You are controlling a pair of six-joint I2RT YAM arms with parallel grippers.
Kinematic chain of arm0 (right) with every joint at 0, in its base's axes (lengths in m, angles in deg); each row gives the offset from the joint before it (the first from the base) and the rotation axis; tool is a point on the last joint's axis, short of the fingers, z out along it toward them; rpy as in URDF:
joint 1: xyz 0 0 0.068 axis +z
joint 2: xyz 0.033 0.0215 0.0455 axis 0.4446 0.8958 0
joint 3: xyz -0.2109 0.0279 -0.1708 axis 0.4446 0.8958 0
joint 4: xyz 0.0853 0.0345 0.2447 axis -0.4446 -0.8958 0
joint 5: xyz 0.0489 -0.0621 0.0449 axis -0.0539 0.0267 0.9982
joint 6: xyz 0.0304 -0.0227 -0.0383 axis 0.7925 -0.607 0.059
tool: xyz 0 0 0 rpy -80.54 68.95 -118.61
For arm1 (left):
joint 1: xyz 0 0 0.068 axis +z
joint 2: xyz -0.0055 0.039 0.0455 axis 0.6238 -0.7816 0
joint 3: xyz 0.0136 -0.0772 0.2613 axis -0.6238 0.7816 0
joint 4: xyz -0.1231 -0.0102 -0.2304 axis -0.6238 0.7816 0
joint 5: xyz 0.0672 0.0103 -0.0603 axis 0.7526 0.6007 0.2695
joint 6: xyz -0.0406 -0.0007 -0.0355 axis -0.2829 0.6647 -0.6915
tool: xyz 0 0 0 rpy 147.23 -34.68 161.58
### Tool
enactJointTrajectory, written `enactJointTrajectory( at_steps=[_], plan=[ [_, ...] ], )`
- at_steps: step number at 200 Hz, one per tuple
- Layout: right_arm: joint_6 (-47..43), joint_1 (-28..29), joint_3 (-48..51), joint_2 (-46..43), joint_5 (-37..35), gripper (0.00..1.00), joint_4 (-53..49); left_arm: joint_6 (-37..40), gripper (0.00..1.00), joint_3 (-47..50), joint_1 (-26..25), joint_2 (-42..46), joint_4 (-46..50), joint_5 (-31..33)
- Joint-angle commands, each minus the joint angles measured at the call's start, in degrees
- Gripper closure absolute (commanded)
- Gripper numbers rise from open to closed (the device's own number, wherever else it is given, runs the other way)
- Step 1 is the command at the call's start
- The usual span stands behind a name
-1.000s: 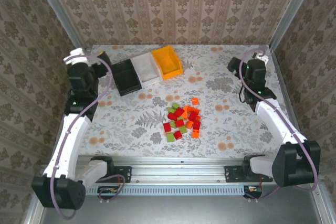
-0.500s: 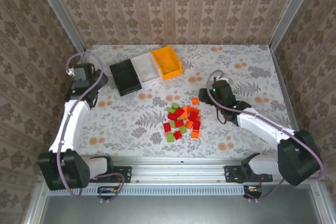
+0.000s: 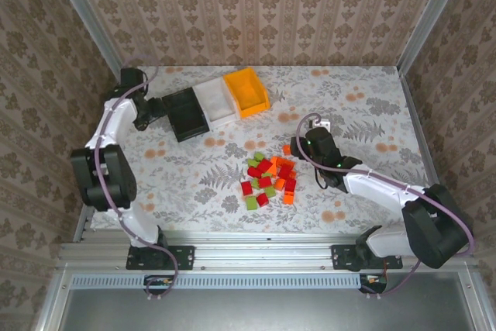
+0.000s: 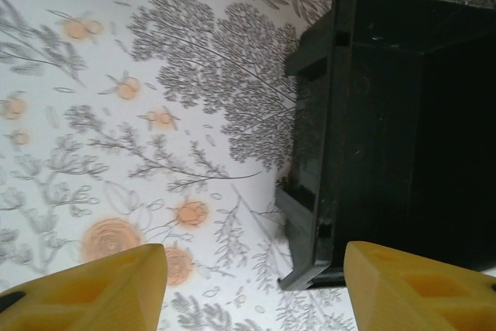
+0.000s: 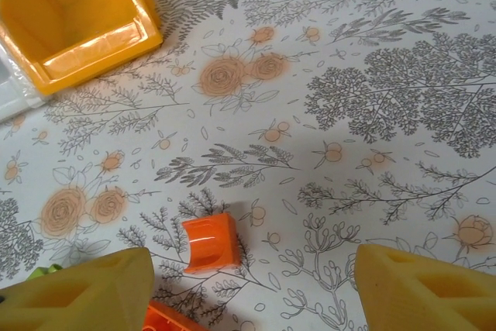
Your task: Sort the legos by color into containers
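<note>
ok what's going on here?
Two arms sorting legos by color; nothing visibly binned yet. They lie in a pile mid-table. Right gripper, open, hovers over a lone orange lego at the pile's far edge. Left gripper, open, sits beside the black bin; white bin and orange-yellow bin next to it.

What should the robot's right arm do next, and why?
Probably lower the right arm's jaws straight onto the lone orange lego, centre on it, then close. The jaws stand open with that lego on the table between them, it lies apart from the pile so nothing crowds the grasp, and the orange-yellow bin sits close by.
</note>
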Motion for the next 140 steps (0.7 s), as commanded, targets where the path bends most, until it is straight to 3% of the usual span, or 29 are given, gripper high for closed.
enactJointTrajectory(
  at_steps=[1,35,64,88,140],
  plan=[
    [-0.2,0.5,0.6,-1.0,-2.0,0.30,1.7,1.0,0.44,-4.3,0.1,-3.2,0.3,-5.7],
    [-0.2,0.5,0.2,-0.1,-2.1,0.30,1.4,1.6,0.46,-9.2,-1.1,-9.4,0.0,-3.9],
    [-0.3,0.5,0.1,-0.3,-2.1,0.30,1.2,1.9,0.51,-12.8,-2.7,-14.1,2.4,3.5],
    [-0.5,0.5,0.3,-0.8,-2.5,0.31,1.0,1.7,0.55,-12.7,-3.5,-16.4,1.2,5.9],
    [-0.8,0.5,0.3,-1.2,-2.9,0.32,0.9,5.0,0.76,-13.2,-5.5,-18.6,-0.8,5.8]
  ],
)
